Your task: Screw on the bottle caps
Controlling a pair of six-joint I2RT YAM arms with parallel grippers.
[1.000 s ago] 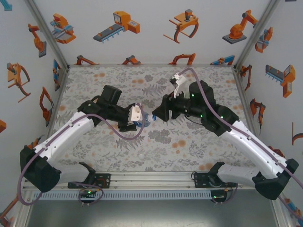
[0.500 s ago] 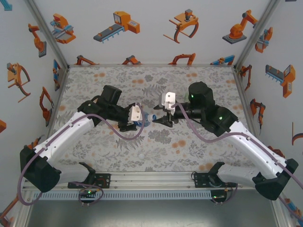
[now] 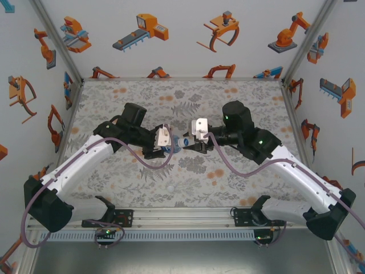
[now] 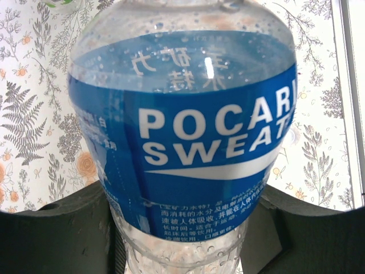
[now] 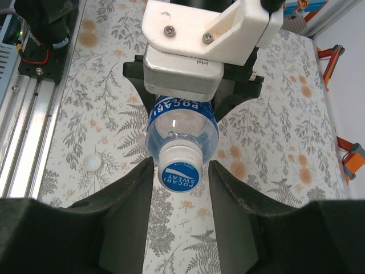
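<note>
The blue-label bottle point(image 3: 174, 147) is held on its side over the middle of the counter point(image 3: 142, 97), its neck turned toward the right arm. The left tool point(image 3: 168, 150) pinches it round the lower body. The left wrist view shows this closest: dark fingers point(image 4: 51, 228) press the clear plastic on both sides just below the label, and droplets cling inside the wall above it.

The right wrist view adds the neck end. A white cap point(image 5: 181, 171) with a blue printed top sits on the neck, facing the camera. The right tool point(image 5: 181, 164) straddles that cap, spread only a little wider than it, with one finger point(image 5: 128, 211) close on each side. A thin strip of patterned counter shows on either side of the cap, so I cannot tell that they touch it.

From above, the two tools meet nose to nose at the bottle, and the cap is hard to make out at that size.

A loose cap point(image 5: 93, 164) lies flat on the counter, apart from the bottle, on the side toward the arm bases. The overhead view gives it as a white dot.

Beyond the bottle, at the top edge of the left wrist view, is a green sliver point(image 4: 57, 3), too little to name.
</note>
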